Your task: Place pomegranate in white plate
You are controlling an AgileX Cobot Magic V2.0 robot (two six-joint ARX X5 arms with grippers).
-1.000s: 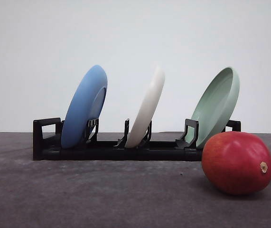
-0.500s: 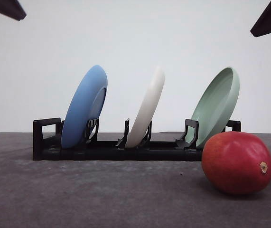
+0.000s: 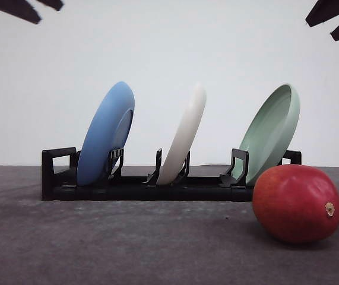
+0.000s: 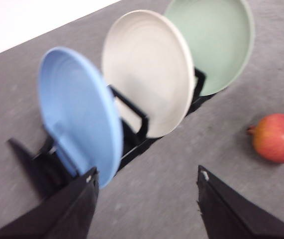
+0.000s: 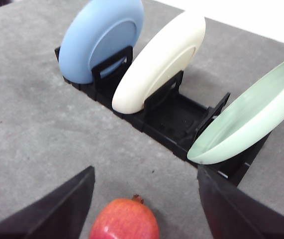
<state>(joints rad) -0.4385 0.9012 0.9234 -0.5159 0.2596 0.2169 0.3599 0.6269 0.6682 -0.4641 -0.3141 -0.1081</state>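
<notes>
The pomegranate lies on the grey table at the front right, its stem nub pointing right. The white plate stands on edge in the middle slot of a black rack, leaning right. My left gripper hangs high at the top left and is open. My right gripper hangs high at the top right, also open. From the left wrist, the open gripper faces the white plate, with the pomegranate off to one side. From the right wrist, the pomegranate lies between the spread fingers, in front of the white plate.
A blue plate stands in the rack's left slot and a pale green plate in its right slot, just behind the pomegranate. Grey table surface stretches in front of the rack. A plain white wall is behind.
Both grippers' fingers have come into the top corners of the front view, further in than half a second ago. The pomegranate, plates and rack have not moved.
</notes>
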